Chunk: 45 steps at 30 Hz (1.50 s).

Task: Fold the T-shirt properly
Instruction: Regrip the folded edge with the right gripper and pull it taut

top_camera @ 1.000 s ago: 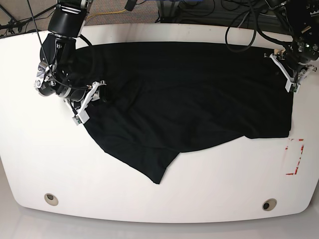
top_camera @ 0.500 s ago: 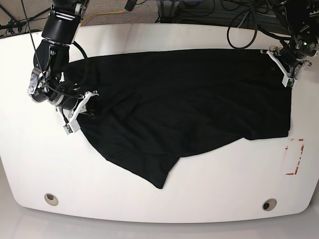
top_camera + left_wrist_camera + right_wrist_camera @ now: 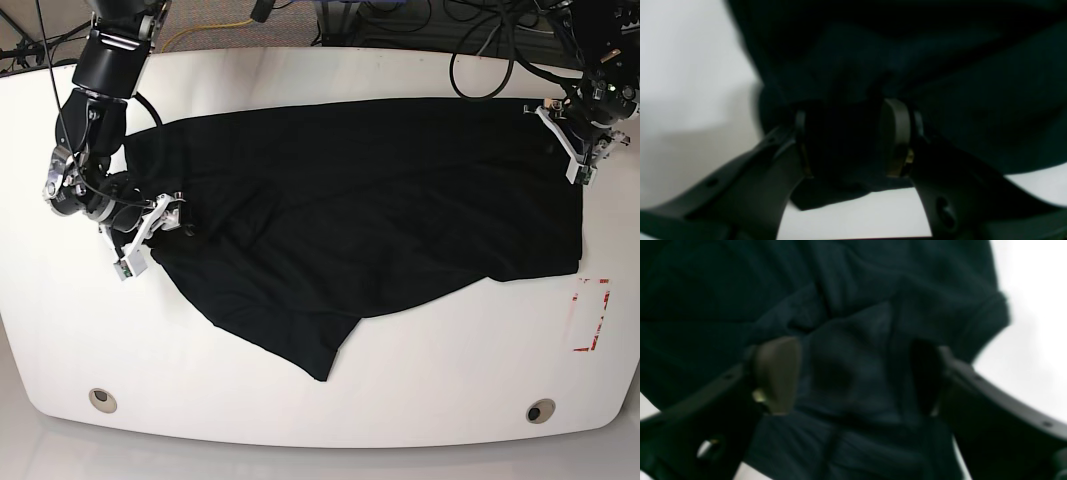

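**T-SHIRT SPREAD ACROSS TABLE, BOTH EDGES ATTENDED**

Black T-shirt (image 3: 370, 200) laid flat on white table (image 3: 450, 370), long axis side to side, one loose corner pointing toward near edge. Left gripper (image 3: 850, 136) clamped on a bunched fold at one end. Right gripper (image 3: 853, 373) spread wide over wrinkled cloth at the other end, nothing pinched. Wrist views blurred; sleeves and collar indistinguishable. Red marking (image 3: 592, 315) near hem.
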Tool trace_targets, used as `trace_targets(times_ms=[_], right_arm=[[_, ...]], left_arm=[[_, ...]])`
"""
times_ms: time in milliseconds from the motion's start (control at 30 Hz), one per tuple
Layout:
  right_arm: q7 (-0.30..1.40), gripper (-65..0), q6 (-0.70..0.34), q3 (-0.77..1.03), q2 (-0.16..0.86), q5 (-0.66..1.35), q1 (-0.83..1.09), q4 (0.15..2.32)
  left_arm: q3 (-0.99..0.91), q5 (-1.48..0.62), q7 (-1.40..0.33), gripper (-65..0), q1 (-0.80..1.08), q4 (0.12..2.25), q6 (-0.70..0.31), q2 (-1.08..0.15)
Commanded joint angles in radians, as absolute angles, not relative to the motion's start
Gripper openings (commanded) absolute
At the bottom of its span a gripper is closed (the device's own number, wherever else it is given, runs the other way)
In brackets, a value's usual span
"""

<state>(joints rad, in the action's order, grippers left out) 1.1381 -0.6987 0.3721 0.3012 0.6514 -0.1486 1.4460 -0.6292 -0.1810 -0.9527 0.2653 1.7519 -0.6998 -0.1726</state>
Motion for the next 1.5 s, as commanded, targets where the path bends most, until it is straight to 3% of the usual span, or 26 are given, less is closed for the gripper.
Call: trace_targets(times_ms=[0, 167, 467, 700, 767, 833, 1033, 1467], right_arm=[[1.118, -15.7, -0.698, 0.38, 0.343, 0.664, -0.165, 1.489], [1.124, -22.0, -0.698, 0.383, 0.398, 0.662, -0.061, 1.6], [1.119, -17.0, -0.698, 0.521, 0.455, 0.661, 0.139, 1.618], [1.112, -17.9, -0.698, 0.526, 0.429, 0.661, 0.194, 1.589], [1.086, -21.7, -0.698, 0.527, 0.417, 0.661, 0.194, 1.544], [1.064, -29.5, -0.698, 0.524, 0.412, 0.661, 0.194, 1.509], [1.059, -64.2, -0.698, 0.524, 0.409, 0.665, 0.225, 1.484], [1.061, -63.6, -0.698, 0.624, 0.409, 0.673, 0.466, 1.707]], left_arm=[[-0.633, -0.194, -0.941, -39.7, 0.259, 1.836, -0.698, -0.162], [-0.633, -0.189, -0.941, -39.7, 0.26, 1.86, -0.698, -0.143], [-0.638, -0.188, -0.935, -39.7, 0.265, 1.767, -0.698, -0.148], [-0.638, -0.188, -0.935, -39.7, 0.262, 1.695, -0.698, -0.15], [-0.636, -0.188, -0.935, -39.7, 0.26, 1.681, -0.698, -0.15], [-0.634, -0.188, -0.935, -39.7, 0.26, 1.67, -0.698, -0.15], [-0.63, -0.186, -0.935, -39.7, 0.265, 1.653, -0.698, -0.151], [-0.633, -0.193, -0.94, -39.7, 0.398, 1.745, -0.698, -0.177]])
